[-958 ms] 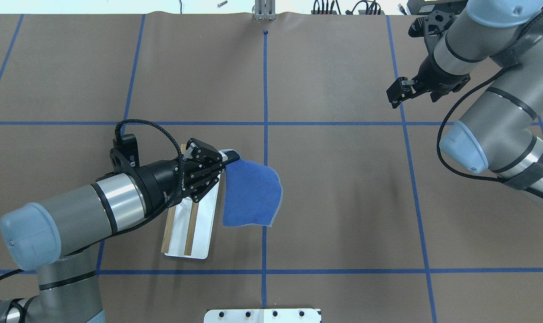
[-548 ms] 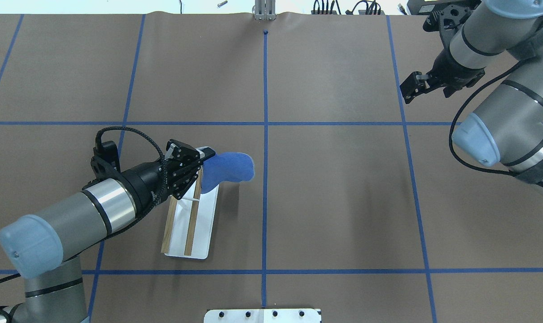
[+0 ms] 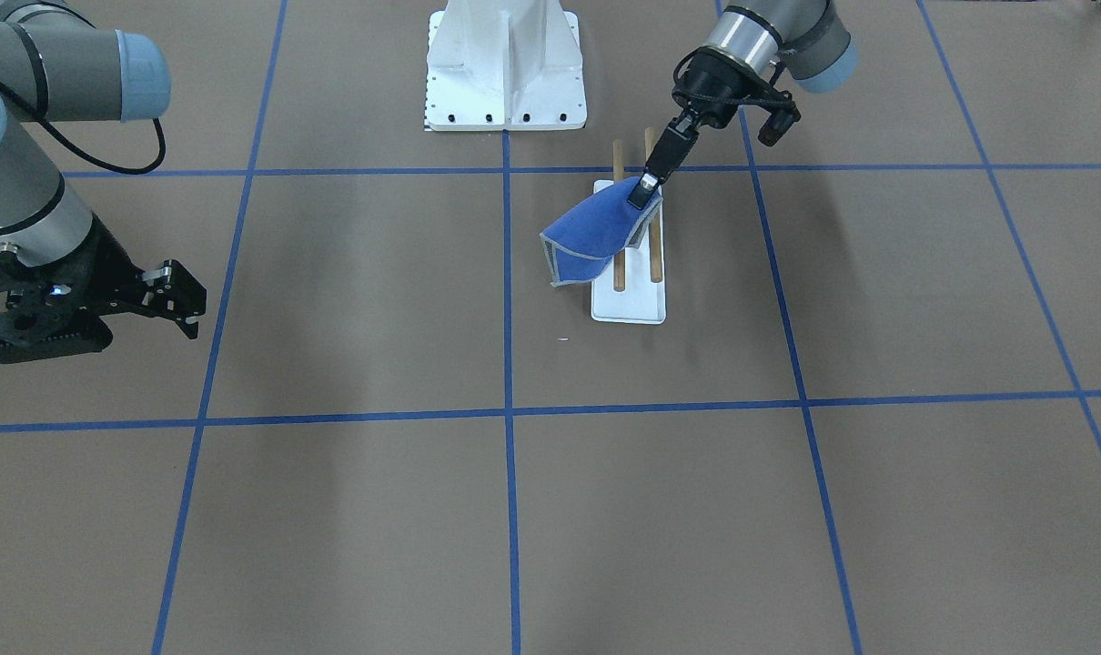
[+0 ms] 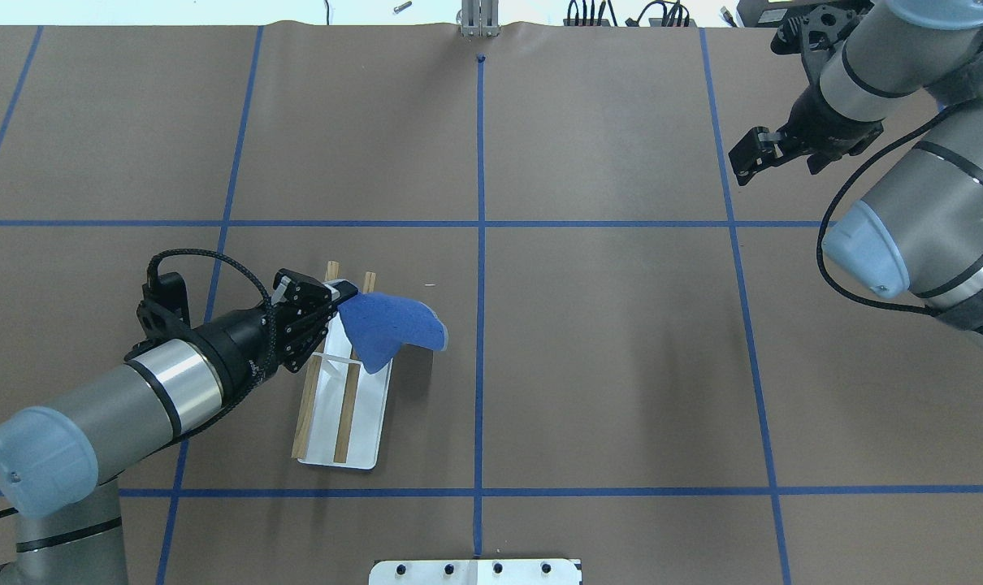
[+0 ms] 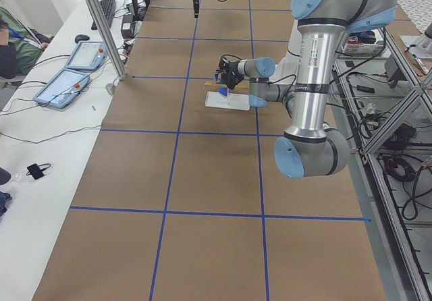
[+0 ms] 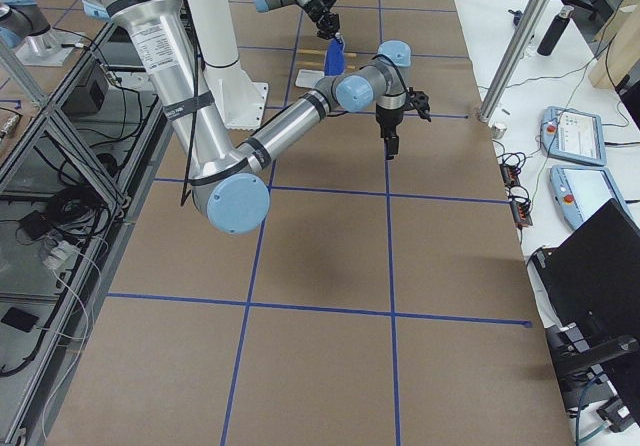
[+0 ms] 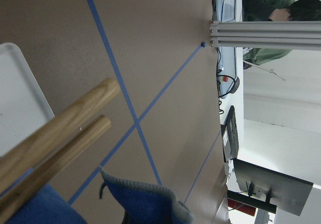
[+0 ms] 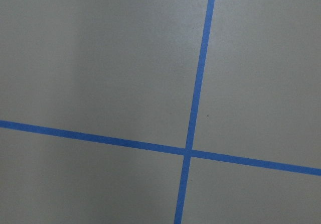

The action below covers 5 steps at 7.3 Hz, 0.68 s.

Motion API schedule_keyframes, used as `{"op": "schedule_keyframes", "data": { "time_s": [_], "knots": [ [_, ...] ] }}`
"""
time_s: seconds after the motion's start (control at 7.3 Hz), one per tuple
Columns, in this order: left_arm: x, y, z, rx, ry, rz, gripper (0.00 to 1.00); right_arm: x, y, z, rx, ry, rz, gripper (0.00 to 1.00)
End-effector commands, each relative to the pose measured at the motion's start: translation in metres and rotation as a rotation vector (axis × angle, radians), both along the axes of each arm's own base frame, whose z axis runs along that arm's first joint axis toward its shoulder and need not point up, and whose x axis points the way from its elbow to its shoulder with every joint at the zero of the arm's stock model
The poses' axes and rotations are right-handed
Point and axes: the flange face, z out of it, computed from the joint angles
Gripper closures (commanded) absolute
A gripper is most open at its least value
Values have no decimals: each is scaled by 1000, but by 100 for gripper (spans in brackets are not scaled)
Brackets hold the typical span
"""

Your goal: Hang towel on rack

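My left gripper is shut on a corner of the blue towel with its grey stitched edge. The towel hangs from it over the far end of the rack, across the brown rod nearer the table's middle. In the front view the left gripper holds the towel above the rack's white base plate. The left wrist view shows both rods close by, with towel below them. My right gripper is open and empty, far off at the back right.
The large white bolted pedestal stands at the robot's side of the table, nearer the edge than the rack. Blue tape lines grid the brown table. An operator sits beyond the table's far edge.
My left gripper has drawn back to the left with the towel, bringing it from beside the rack to over the rods' far end. The right gripper has barely moved at the back right.
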Motion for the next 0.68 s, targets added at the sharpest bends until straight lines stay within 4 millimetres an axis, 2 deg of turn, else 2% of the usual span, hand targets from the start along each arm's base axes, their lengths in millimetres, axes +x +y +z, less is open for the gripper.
{"op": "schedule_keyframes", "data": {
  "time_s": [0.0, 0.14, 0.55],
  "knots": [
    [-20, 6, 26, 10, 9, 3, 100, 0, 0, -2, -1, -7, -2, 0],
    [-32, 9, 36, 22, 30, 4, 100, 0, 0, -2, -1, -7, -2, 0],
    [-34, 6, 48, 23, 29, -4, 100, -1, 0, -3, -1, -8, -3, 0]
  ]
}}
